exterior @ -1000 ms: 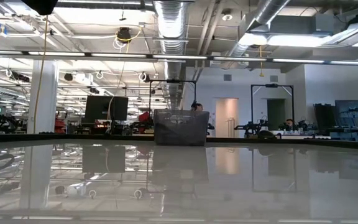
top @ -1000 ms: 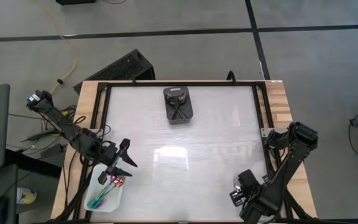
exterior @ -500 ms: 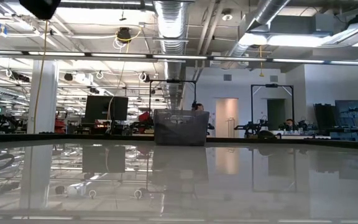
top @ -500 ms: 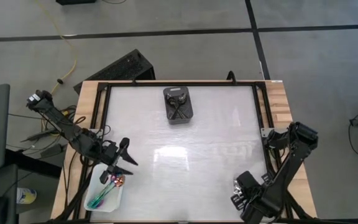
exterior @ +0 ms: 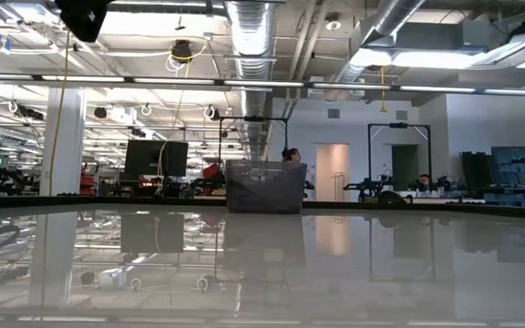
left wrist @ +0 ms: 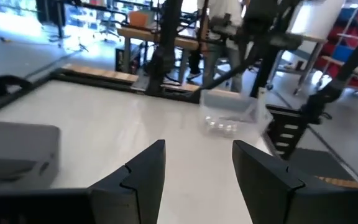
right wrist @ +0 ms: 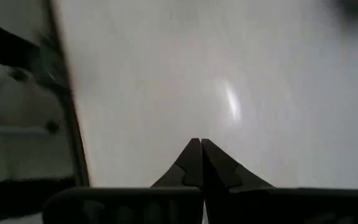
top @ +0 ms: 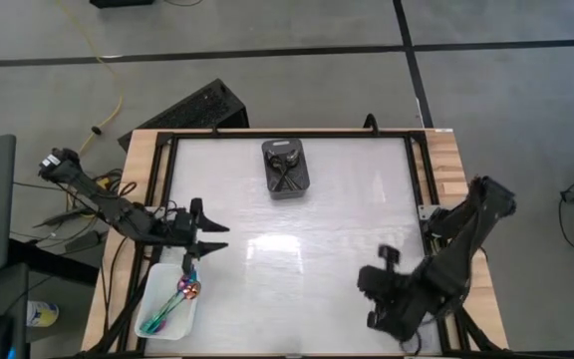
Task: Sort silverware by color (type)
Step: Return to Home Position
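Note:
Iridescent spoons (top: 174, 299) lie in the white tray (top: 153, 297) at the table's near left corner. Dark spoons (top: 285, 172) lie in the small black bin (top: 301, 170) at the far middle. My left gripper (top: 217, 237) hovers open just beyond the tray's far end, level and pointing toward the table's right; nothing is between its fingers (left wrist: 143, 171). My right gripper (top: 373, 285) hangs above the bare table near the right front, tilted downward. Its fingers (right wrist: 192, 155) are shut with nothing between them.
A clear container (left wrist: 227, 114) with something shiny inside stands by the table's right edge, seen in the left wrist view. The black frame rail (top: 419, 179) runs along the table's sides. Bare glossy tabletop (top: 307, 249) lies between the arms.
My right gripper has risen from the near right corner and swung toward the table's middle, rolling as it went. My left gripper has turned from slanting over the tray to pointing toward the table's right, a little farther from the near edge. The spoons have stayed put.

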Controlling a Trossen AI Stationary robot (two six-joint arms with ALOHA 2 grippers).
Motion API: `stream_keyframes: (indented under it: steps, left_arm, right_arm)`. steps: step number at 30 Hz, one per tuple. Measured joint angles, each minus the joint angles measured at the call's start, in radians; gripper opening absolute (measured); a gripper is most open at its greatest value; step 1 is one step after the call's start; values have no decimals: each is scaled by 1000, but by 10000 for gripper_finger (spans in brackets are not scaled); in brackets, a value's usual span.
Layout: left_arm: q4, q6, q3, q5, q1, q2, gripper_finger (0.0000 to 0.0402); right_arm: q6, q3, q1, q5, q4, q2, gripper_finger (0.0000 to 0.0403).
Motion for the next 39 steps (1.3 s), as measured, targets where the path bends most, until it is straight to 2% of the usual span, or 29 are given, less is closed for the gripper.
stream_keyframes:
  steps: [4,7,9,12,18,22,25,31,39]
  left_arm:
    - [-21,48,26,63,46,-47,170]
    - [-112,50,56,110,77,-117,170]
    - [-174,51,69,125,86,-169,170]
    - [-272,52,70,131,88,-251,170]
    - [-490,-23,57,131,88,-379,171]
    - [-514,-83,-5,158,87,-442,170]
    - [-510,-132,-65,173,87,-481,171]
    - [-471,-193,-176,191,87,-556,170]
    - [-463,-181,-268,154,87,-648,170]
  right_arm:
    - [-338,0,-52,98,170,-121,21]
    - [-533,-24,-83,168,299,-213,24]
    - [-640,-91,-119,156,416,-287,23]
    - [-732,-244,-183,80,602,-406,19]
    - [-729,-673,-369,-78,1016,-636,23]
    - [-657,-949,-497,-171,1340,-740,22]
    - [-599,-1113,-586,-234,1540,-769,22]
    - [-522,-1312,-717,-288,1738,-767,22]
    - [-594,-1533,-807,-293,2146,-776,22]
